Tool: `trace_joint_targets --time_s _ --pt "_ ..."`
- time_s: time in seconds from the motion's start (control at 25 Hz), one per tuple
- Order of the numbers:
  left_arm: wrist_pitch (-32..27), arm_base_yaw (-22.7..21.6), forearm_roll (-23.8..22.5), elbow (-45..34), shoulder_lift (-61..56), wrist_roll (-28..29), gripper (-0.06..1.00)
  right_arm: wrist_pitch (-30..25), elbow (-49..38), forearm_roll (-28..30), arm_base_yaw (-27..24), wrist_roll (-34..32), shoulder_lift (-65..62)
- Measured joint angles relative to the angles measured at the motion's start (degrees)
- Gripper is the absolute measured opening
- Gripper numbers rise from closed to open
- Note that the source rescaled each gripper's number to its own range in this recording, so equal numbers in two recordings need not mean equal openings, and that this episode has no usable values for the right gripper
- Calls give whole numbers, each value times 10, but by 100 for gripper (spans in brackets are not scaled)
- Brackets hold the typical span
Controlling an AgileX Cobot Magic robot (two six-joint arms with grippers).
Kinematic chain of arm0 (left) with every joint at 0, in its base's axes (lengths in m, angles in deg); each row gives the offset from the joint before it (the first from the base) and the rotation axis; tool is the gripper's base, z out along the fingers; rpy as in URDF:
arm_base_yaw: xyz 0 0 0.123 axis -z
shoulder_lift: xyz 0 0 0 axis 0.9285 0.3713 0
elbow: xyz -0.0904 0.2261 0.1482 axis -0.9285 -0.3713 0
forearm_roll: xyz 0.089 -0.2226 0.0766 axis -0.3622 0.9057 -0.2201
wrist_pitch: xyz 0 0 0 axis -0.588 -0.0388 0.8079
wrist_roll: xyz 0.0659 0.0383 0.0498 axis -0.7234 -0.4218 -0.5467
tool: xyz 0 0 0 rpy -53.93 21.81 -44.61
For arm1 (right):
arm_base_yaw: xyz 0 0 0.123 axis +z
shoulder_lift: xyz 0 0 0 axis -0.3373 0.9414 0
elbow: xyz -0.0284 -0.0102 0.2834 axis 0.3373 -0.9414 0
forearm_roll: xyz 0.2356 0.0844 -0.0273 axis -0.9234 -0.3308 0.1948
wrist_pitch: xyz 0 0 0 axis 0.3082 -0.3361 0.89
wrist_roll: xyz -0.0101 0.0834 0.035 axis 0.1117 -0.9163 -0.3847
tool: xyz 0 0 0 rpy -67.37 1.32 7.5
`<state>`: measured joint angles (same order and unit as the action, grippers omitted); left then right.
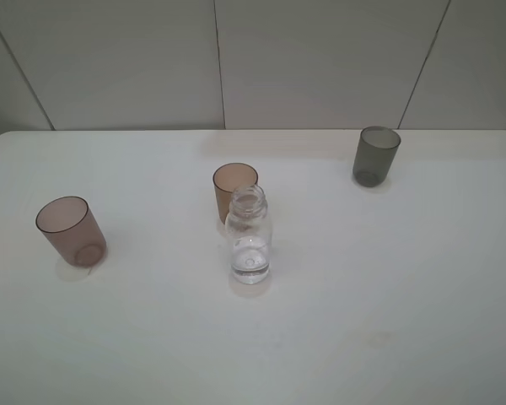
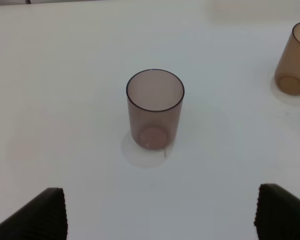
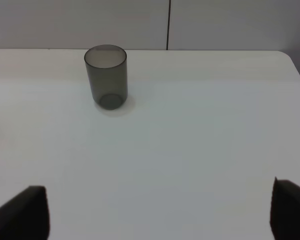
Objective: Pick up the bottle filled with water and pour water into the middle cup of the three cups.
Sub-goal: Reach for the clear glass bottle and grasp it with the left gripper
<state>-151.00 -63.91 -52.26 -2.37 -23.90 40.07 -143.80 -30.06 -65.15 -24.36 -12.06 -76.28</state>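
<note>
Barely begun: bottle (image 1: 250,240) upright mid-table (image 1: 405,304), not yet picked up, nothing poured. Stands just in front of the middle cup (image 1: 234,187), overlapping it in the high view. Further out, pink cup (image 1: 70,230) left, grey cup (image 1: 376,155) back right. Spread wide and empty: left gripper (image 2: 160,215) facing the pink cup, right gripper (image 3: 155,212) facing the grey one. Nothing in the way, only the middle cup close behind to mind

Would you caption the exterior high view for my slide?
Capless clear bottle in front of amber cup, mauve cup left, grey cup right.
</note>
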Motion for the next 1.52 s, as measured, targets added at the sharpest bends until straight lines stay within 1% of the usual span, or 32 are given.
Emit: trace_joint_targets --time_s 1.52 --pt "0 0 0 0 0 0 87 0 0 3 0 0 0"
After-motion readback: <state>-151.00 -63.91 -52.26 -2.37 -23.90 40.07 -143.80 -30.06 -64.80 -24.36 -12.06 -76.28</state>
